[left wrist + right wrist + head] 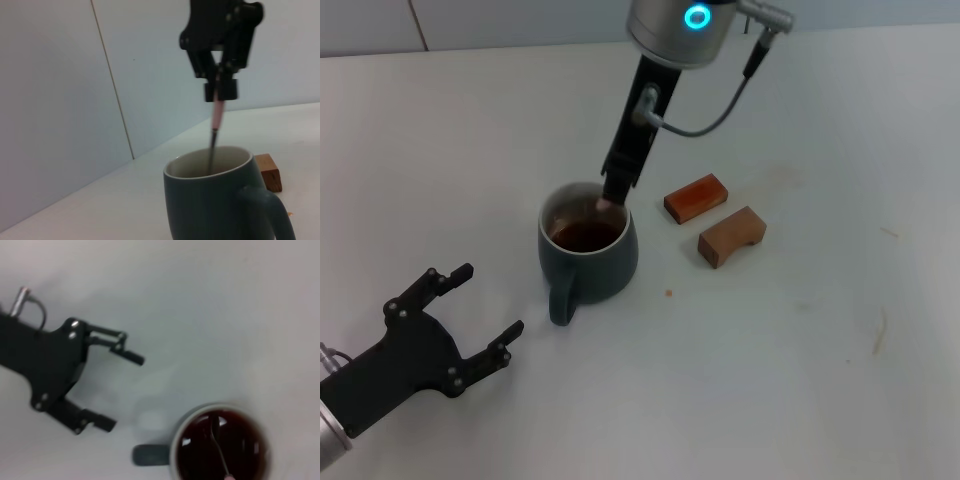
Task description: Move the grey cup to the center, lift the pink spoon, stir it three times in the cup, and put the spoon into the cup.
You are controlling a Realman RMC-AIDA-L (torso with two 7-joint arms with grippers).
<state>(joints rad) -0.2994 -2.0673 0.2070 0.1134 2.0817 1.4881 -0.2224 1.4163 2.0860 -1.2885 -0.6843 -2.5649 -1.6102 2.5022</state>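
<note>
The grey cup [588, 255] stands near the middle of the white table with brown liquid inside and its handle towards me. It also shows in the left wrist view [220, 200] and the right wrist view [220, 445]. My right gripper [617, 187] hangs over the cup's far rim, shut on the pink spoon [608, 205]. The spoon [217, 117] stands nearly upright, its metal neck [218, 445] dipping into the liquid. My left gripper [485, 305] is open and empty on the table, to the left of and nearer than the cup.
Two brown wooden blocks lie right of the cup: a reddish one [696, 197] and a lighter notched one [731, 236]. One block shows behind the cup in the left wrist view [267, 171]. A wall runs along the far edge.
</note>
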